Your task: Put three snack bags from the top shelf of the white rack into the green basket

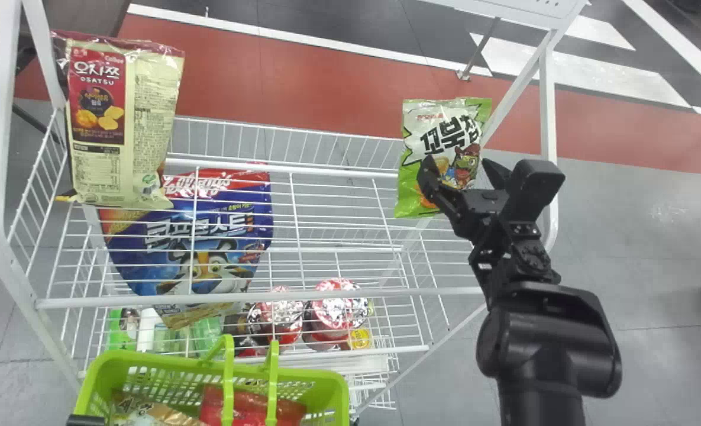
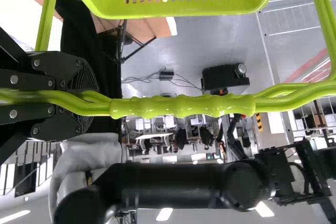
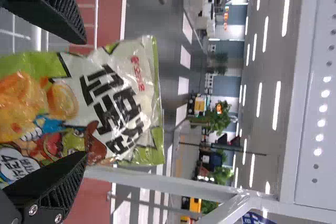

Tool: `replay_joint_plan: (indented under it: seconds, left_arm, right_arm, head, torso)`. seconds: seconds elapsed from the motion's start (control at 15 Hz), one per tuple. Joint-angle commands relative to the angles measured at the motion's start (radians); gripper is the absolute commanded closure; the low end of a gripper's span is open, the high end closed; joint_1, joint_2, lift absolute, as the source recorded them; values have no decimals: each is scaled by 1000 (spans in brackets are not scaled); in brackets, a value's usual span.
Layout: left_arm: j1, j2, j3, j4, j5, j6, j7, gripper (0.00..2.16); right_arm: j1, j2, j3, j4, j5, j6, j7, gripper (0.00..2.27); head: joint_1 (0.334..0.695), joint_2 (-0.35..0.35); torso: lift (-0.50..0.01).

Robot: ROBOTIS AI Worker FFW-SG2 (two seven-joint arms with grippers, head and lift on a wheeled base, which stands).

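On the right of the top shelf of the white rack (image 1: 326,291) stands a green and white snack bag (image 1: 439,127). My right gripper (image 1: 461,168) is before it, its fingers apart at the bag's two sides. In the right wrist view the right gripper (image 3: 79,103) stands open with the green and white bag (image 3: 113,108) between and beyond its fingers. A beige and red bag (image 1: 149,118) stands at the shelf's left. The green basket (image 1: 208,362) holds a tan bag (image 1: 155,412) and a red bag (image 1: 252,405). My left gripper (image 2: 90,103) is closed around the basket handle (image 2: 181,106).
A large blue bag (image 1: 214,236) shows through the top shelf's wires. Red-lidded containers (image 1: 333,305) and green items (image 1: 205,334) stand lower in the rack, beyond the basket. White posts (image 1: 548,118) rise at the rack's sides, near my right gripper.
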Motion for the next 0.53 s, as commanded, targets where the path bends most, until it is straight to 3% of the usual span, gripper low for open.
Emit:
replay_joint_plan:
  seconds: [0.0, 0.13, 0.27, 0.47]
  left_arm:
    - [-7, 5, 0, 3, 3, 0, 0, 2152]
    - [-15, 5, -3, 9, 2, 0, 1, 2152]
    - [-19, 5, -4, 17, 2, 0, 6, 2152]
    - [-21, 4, -7, 16, 0, 0, 7, 2152]
  right_arm:
    - [-84, -5, -20, 105, 62, 2, -2, 66]
    - [-145, -16, -64, 168, 54, 48, 82, 83]
    - [-153, -16, -72, 171, 53, 79, 159, 572]
    - [-184, -27, -84, 171, 47, 235, 262, 1531]
  head:
    - [695, -350]
    - [695, -350]
    - [695, -350]
    - [695, -350]
  torso:
    - [0]
    - [0]
    - [0]
    - [0]
